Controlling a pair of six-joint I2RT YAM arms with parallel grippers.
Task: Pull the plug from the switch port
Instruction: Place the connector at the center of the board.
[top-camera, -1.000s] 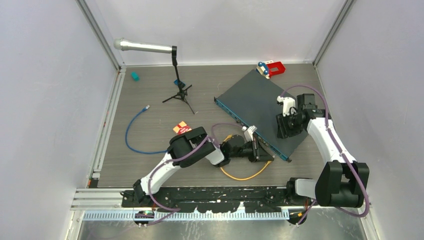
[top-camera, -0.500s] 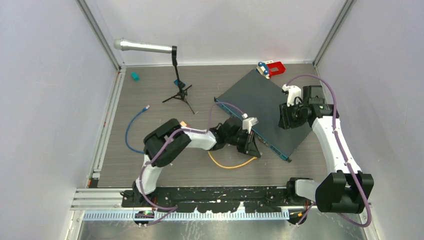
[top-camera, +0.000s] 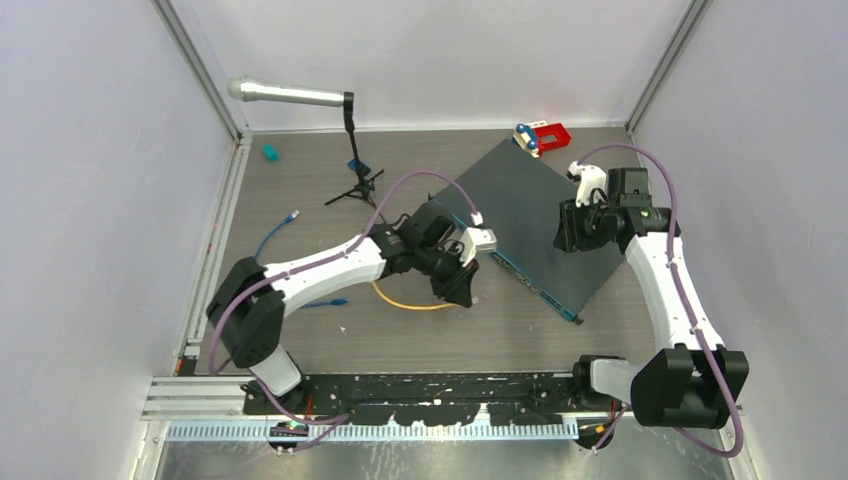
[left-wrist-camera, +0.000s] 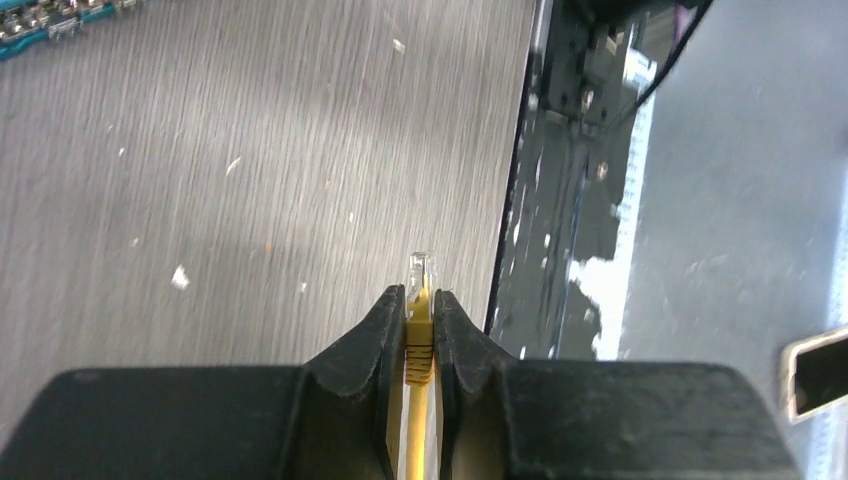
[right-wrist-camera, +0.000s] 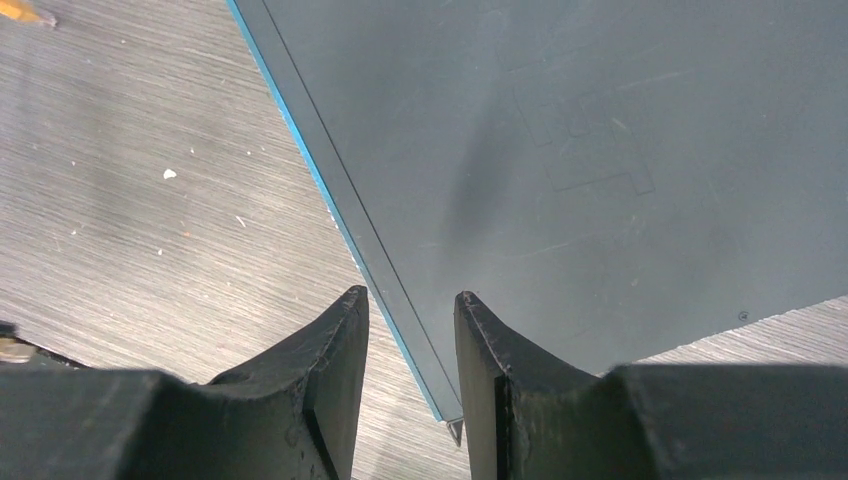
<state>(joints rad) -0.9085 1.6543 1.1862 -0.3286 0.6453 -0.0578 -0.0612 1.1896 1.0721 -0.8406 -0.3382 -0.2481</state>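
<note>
step: plug (left-wrist-camera: 420, 268) is out of the port, so the pull looks done
left claw (left-wrist-camera: 420, 298): clamped on the plug, clear tip poking past the fingers
switch (top-camera: 530, 210): flat on the tabletop (top-camera: 300, 190), right of centre in the top view; port edge well apart from the plug
right claw (right-wrist-camera: 410, 315): slightly apart, holding nothing, over the switch's blue-edged corner; contact unclear
cable (top-camera: 405, 305): yellow, loops on the tabletop
next: probably set the plug down away from the ports, then release
writing: none readable; faint stamped outline on the switch lid, illegible
</note>
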